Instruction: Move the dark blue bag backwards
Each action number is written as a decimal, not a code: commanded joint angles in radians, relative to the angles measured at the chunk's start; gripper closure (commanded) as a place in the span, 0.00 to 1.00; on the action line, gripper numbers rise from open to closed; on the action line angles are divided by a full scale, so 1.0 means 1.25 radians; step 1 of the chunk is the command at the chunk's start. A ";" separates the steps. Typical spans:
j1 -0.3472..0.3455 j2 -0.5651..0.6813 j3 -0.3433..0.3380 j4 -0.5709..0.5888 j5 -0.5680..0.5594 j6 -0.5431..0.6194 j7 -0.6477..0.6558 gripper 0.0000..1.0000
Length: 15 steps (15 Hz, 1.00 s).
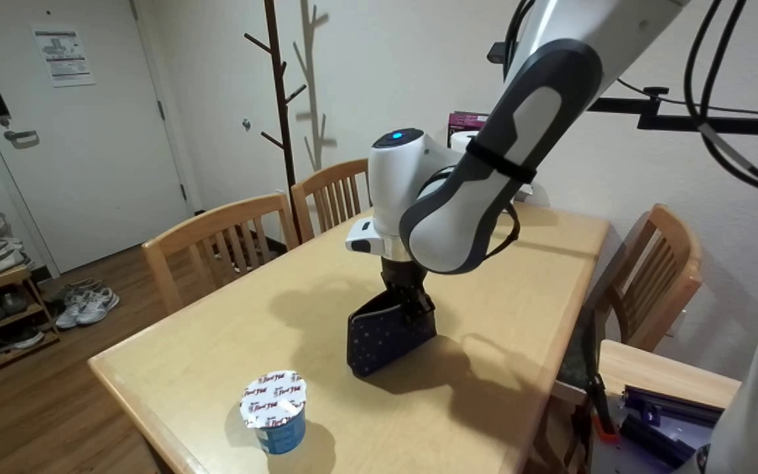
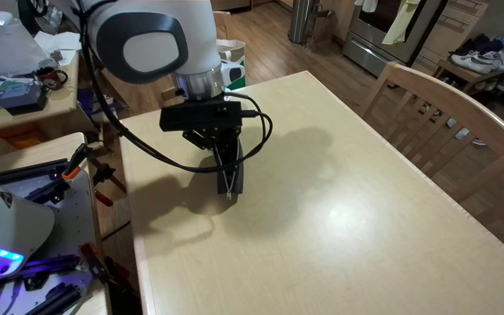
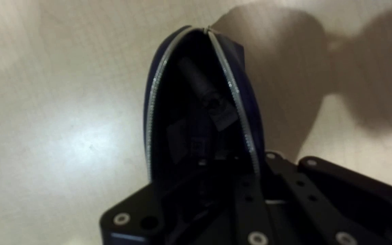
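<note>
We see the gripper down at the unzipped mouth of the dark blue bag, its jaws shut and pinching the cloth at the edge. In an exterior view, the bag's zipper pull faces 6 o'clock, the nearest edge of the pale table lies at 9, and its top spreads widest toward 4. In an exterior view, we find the bag upright on the table, long axis 8 to 2 o'clock, with a blue cup apart at 8, 2 chairs at 10 and 11, and a door beyond.
</note>
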 commanded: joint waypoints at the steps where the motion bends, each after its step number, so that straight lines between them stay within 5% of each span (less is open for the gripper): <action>1: -0.007 -0.001 0.004 -0.009 0.062 0.036 0.042 0.97; 3: -0.011 0.009 0.006 -0.011 0.076 0.068 0.008 0.96; 11: 0.012 0.072 -0.002 0.072 -0.132 0.022 -0.089 0.97; 15: 0.011 0.091 0.033 0.121 -0.119 0.020 -0.212 0.97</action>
